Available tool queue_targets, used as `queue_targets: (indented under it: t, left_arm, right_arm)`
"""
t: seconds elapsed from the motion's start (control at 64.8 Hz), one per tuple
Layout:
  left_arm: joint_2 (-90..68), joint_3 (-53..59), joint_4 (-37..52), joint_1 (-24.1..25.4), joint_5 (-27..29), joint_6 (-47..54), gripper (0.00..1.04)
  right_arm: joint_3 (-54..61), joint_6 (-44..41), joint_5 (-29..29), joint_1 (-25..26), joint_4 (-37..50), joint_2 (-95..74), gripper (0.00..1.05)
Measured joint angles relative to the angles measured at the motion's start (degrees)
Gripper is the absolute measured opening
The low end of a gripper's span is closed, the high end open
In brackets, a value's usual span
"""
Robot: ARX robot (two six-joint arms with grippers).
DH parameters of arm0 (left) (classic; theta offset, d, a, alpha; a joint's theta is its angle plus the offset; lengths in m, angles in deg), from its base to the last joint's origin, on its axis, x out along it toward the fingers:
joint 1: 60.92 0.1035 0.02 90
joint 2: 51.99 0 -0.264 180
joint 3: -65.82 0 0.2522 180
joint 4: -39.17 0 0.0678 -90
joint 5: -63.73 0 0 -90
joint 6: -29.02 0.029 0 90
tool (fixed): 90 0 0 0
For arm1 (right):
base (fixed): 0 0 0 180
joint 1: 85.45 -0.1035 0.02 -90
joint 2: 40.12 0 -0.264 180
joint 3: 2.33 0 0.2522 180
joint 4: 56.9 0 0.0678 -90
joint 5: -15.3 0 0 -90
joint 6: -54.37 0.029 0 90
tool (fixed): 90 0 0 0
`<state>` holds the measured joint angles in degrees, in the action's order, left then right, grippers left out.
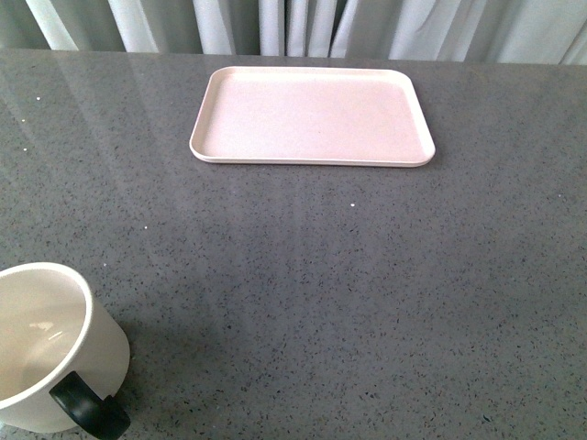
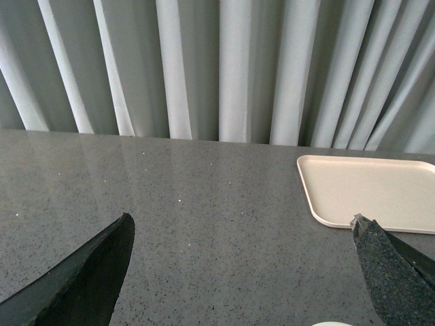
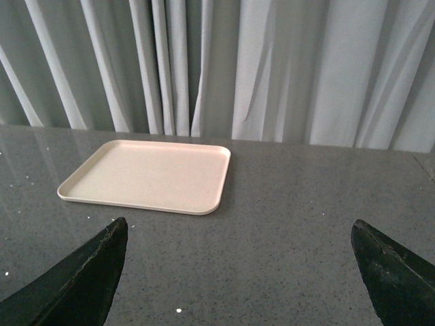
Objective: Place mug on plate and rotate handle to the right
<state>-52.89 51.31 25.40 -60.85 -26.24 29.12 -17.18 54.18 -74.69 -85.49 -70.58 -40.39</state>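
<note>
Most of each view is taken up by the grey speckled desk point(image 1: 367, 302), on whose glossy top pale streaks of light are reflected. Behind its far edge a pleated curtain point(image 3: 272, 68) of light grey-white cloth is hung across the whole width.

The plate point(image 1: 312, 115), a flat pale pink rectangle with rounded corners and a low raised rim, is laid on the far middle of the desk with its long side running across the front view.

The mug point(image 1: 55, 348) is stood upright on the desk at the near left of the front view, well apart from the plate, and is partly cut off by the picture's edge. Its white wall and cream inside are seen from above. The face print cannot be made out from this side.

The left pincer point(image 2: 241, 219) is held above the desk with its two dark fingers spread wide, and the desk, a corner of the plate and the rim of the mug are seen between them. The right pincer point(image 3: 239, 223) is likewise parted wide, with the plate seen beyond it and desk surface in the gap.

The handle point(image 1: 87, 410), a glossy black loop, is turned toward the robot and slightly to the right.
</note>
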Motion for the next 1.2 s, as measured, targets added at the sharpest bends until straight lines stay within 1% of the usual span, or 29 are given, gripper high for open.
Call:
queue_targets:
  t: [0.679,0.71,0.756,0.787,0.818,0.849,0.88,0.911,0.988,1.065,1.204]
  left_arm:
    - [0.0,0.0,0.0,0.0,0.0,0.0,0.96]
    - [-1.29,-0.81,-2.43,-0.09,0.66,-0.9,0.96]
    - [-7.08,-5.75,-13.22,0.33,-0.31,-2.64,0.95]
    - [-12.28,-9.18,-18.62,1.22,-0.85,-2.75,0.95]
    - [-16.98,-12.04,-22.23,2.14,-1.9,-2.49,0.95]
    - [-21.27,-14.51,-23.91,3.02,-2.89,-1.84,0.95]
    - [-24.76,-16.59,-24.0,3.96,-4.02,-0.87,0.95]
    - [-29.53,-19.69,-23.12,5.27,-6.43,0.94,0.95]
    - [-36.92,-23.61,-21.35,6.93,-8.98,5.64,0.95]
    - [-42.16,-24.76,-20.2,7.39,-9.33,8.59,0.96]
    - [-47.76,-24.9,-17.97,7.37,-10.75,9.66,0.96]
  right_arm:
    - [0.0,0.0,0.0,0.0,0.0,0.0,0.96]
    - [0.0,0.02,0.0,0.0,0.0,0.0,0.96]
    - [0.0,0.0,-0.07,0.0,0.0,0.0,0.96]
    - [0.0,0.02,-0.02,0.0,0.0,0.0,0.96]
    - [0.0,0.0,0.09,0.0,0.0,0.0,0.96]
    - [0.0,0.0,0.02,0.0,0.0,0.0,0.96]
    - [0.0,0.02,0.0,0.0,0.0,0.0,0.96]
    - [0.0,0.02,0.02,0.0,0.0,0.0,0.96]
    - [0.0,0.0,0.02,0.0,0.0,0.0,0.96]
    - [0.0,0.02,0.0,0.0,0.0,0.0,0.96]
    - [0.0,0.0,0.02,0.0,0.0,0.0,0.96]
